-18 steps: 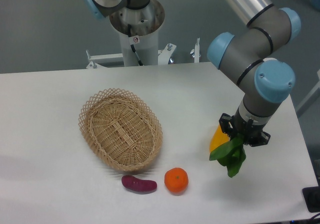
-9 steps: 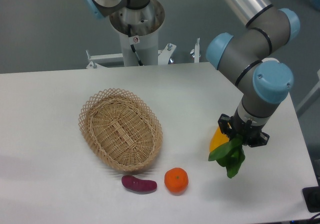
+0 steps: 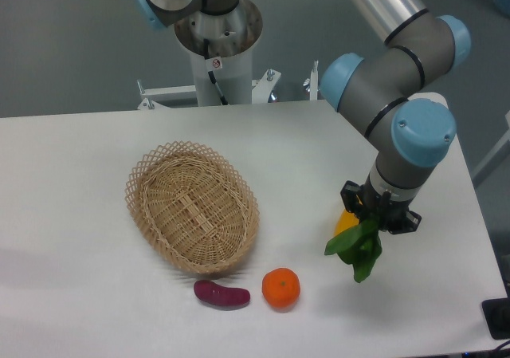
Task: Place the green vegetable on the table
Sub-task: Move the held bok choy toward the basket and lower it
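Vegetable (image 3: 355, 249) hangs leaves-down from the gripper (image 3: 374, 220), clamped on its stalk above the table (image 3: 72, 175), and we judge 1 risk: release here drops it onto the yellow vegetable (image 3: 345, 222) beside it.

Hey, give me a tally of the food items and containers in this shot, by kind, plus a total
Green vegetable, hanging from the gripper: 1
Yellow vegetable, mostly hidden behind the gripper: 1
Orange: 1
Purple sweet potato: 1
Wicker basket: 1
Total: 5
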Controlling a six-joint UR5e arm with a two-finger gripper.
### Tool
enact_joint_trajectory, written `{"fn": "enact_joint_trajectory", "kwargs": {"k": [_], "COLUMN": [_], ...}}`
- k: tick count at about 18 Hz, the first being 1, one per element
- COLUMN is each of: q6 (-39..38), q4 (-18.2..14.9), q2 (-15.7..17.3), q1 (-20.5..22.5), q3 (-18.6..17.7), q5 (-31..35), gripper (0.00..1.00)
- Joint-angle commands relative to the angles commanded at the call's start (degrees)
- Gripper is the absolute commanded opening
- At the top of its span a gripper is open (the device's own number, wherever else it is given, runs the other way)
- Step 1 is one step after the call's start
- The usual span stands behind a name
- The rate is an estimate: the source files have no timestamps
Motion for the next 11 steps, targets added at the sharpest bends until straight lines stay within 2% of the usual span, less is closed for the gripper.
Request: {"fn": "enact_joint_trajectory", "kwargs": {"k": [3,7,8,11], "q6": [7.03,14.06,16.09,20.32], "q4": [1.05,9.65,11.06,11.34], "q2": [4.04,7.21,8.00,8.80], "q1": [0.53,2.02,2.46,3.51], "q3": [-7.03,-18.71,-20.65,-23.57], "q5": [0.00,0.00,0.00,0.09], "gripper": [0.12,0.13,0.14,0.15]}}
